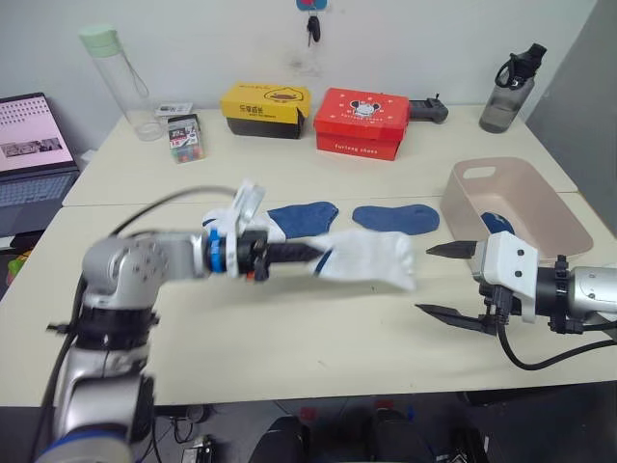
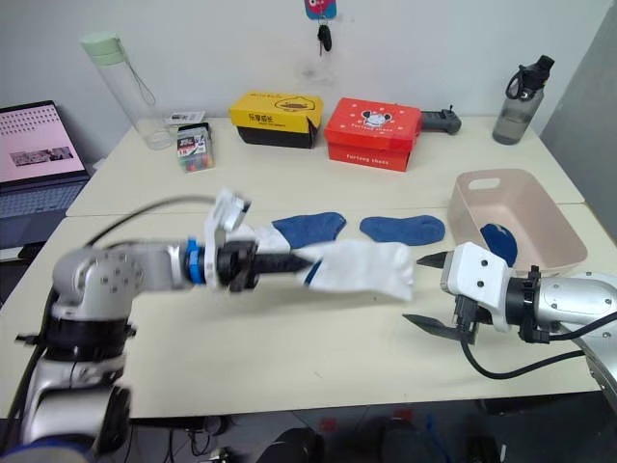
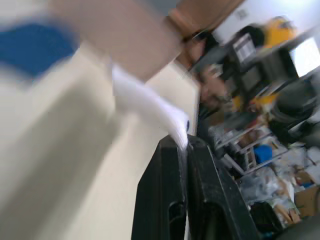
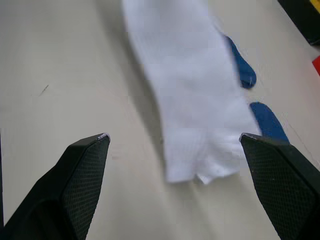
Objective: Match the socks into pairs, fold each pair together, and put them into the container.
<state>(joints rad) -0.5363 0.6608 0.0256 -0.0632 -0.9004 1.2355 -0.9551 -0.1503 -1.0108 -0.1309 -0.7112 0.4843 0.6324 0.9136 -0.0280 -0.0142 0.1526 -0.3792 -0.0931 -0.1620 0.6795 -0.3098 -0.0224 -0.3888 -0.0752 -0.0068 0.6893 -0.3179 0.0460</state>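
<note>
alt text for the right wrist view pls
A white sock hangs just above the pale table, between the open right gripper and its wide-spread black fingers. Two blue socks lie on the table behind it.

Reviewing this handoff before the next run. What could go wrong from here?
1. The left gripper pinches the white sock at one end only, so the rest hangs loose; it may swing or slip free.
2. The right gripper waits open near the sock's free end; closing on that floppy end could miss.
3. Two blue socks lie just behind on the table; a low sweep might drag them away from the container.
</note>
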